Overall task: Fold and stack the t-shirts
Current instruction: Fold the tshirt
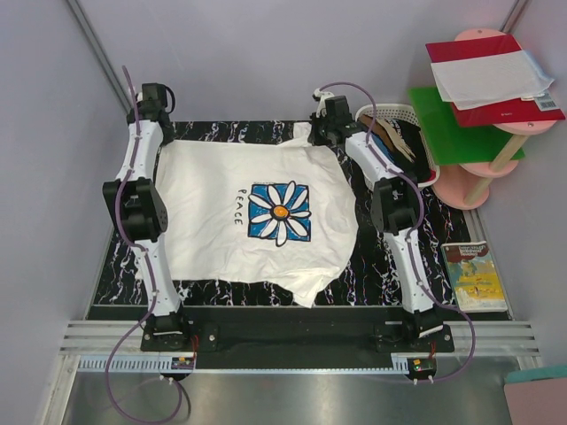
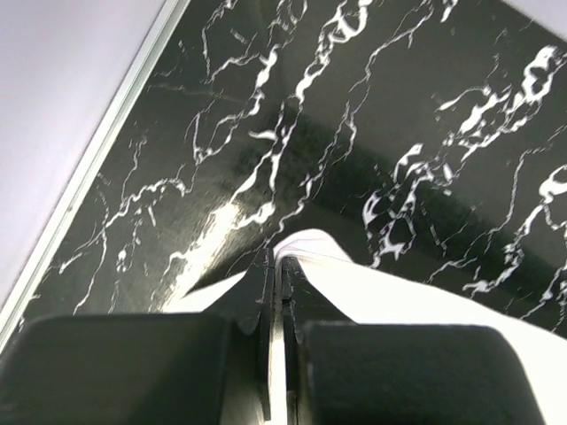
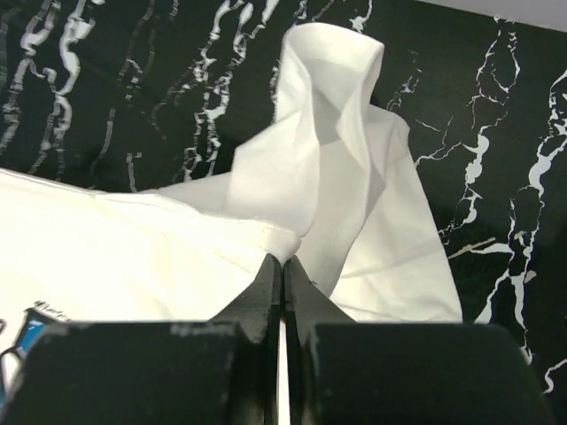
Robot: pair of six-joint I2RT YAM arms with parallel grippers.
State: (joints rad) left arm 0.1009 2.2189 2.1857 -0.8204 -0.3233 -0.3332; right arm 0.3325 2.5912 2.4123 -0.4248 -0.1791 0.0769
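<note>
The white t-shirt [image 1: 213, 239] lies spread on the worktop [image 1: 376, 266]. The left end effector [image 2: 278, 261] and right end effector [image 3: 282, 264] are clamped on its far corners, probably to pull it flat for folding.

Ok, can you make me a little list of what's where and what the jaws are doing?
shirt: white, spread on the table, daisy facing up
left jaws: shut on the shirt's far left corner
right jaws: shut on the far right corner, cloth bunched up there
basket: far right, cloth inside
book: near right, on the table
folding: not started
</note>
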